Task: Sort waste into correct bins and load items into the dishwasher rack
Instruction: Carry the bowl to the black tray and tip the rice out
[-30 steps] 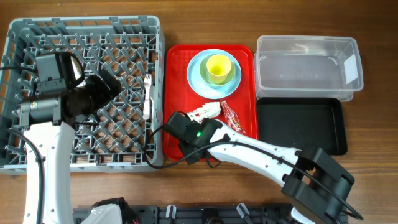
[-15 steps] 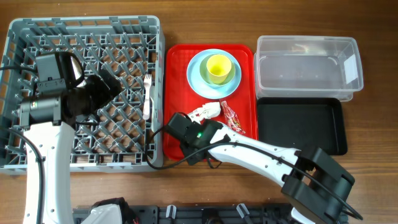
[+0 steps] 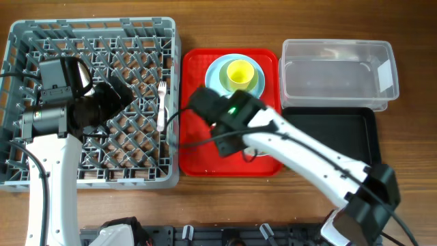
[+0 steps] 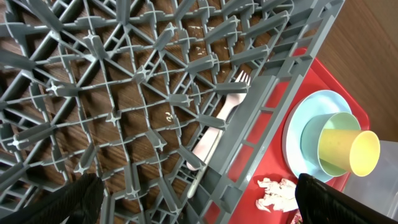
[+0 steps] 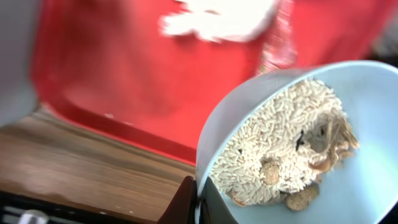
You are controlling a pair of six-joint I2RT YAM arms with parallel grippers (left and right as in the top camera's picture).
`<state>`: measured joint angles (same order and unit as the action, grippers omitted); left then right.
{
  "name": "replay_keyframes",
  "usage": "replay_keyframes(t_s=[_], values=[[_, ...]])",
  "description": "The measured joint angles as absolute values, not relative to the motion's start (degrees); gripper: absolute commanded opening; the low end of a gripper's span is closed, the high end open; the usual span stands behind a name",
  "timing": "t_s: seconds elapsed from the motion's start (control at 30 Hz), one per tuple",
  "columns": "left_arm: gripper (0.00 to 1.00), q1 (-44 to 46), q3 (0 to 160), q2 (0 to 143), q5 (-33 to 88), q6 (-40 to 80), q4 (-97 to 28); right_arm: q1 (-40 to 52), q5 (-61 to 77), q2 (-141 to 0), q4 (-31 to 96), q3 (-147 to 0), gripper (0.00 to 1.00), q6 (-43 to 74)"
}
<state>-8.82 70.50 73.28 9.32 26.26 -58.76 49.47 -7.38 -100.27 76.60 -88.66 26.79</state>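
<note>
My right gripper (image 5: 198, 202) is shut on the rim of the white-blue bowl (image 5: 354, 112), which hangs tilted above the red tray (image 5: 124, 68). Inside it are rice and crumbly food scraps (image 5: 280, 149). Below it lie the blurred napkin (image 5: 217, 15) and red wrapper (image 5: 277, 43). Overhead, the right arm (image 3: 300, 147) covers the bowl. The yellow-green cup (image 3: 240, 73) stands on the blue plate (image 3: 217, 72). My left gripper (image 4: 199, 199) is open above the grey rack (image 3: 89, 41), where the white fork (image 4: 217, 124) lies.
A clear tub (image 3: 338, 72) stands at the right, with the black tray (image 3: 328, 137) in front of it. The red tray (image 3: 194, 154) sits between them and the rack. A bare strip of wooden table (image 5: 81, 162) runs along the tray's front edge.
My right arm has swung from the tray's front left corner up over its middle with the bowl, and now covers the napkin and wrapper overhead. The left arm has not moved.
</note>
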Motion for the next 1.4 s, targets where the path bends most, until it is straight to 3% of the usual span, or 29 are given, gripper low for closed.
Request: replay_keyframes(t_s=[0.3, 0.47, 0.67, 1.0, 1.17, 1.4], values=[[1.0, -8.8, 70.5, 73.3, 9.3, 26.3, -58.8, 31.5, -5.1, -95.8, 79.7, -88.3, 0.04, 22.3], [1.0, -8.8, 70.5, 73.3, 9.3, 26.3, -58.8, 19.1, 2.8, -89.4, 77.6, -82.8, 0.05, 15.5], [1.0, -8.8, 70.5, 73.3, 9.3, 26.3, -58.8, -0.6, 19.2, -76.8, 71.5, -70.4, 0.04, 5.8], [1.0, -8.8, 70.5, 73.3, 9.3, 26.3, -58.8, -28.8, 49.0, -76.2, 66.7, -54.1, 0.04, -14.9], [1.0, -8.8, 70.5, 73.3, 9.3, 26.3, -58.8, -37.5, 57.6, -76.2, 65.6, -51.7, 0.04, -21.2], [1.0, -8.8, 70.5, 73.3, 9.3, 26.3, -58.8, -38.1, 69.1, -76.2, 56.8, -45.1, 0.04, -23.2]])
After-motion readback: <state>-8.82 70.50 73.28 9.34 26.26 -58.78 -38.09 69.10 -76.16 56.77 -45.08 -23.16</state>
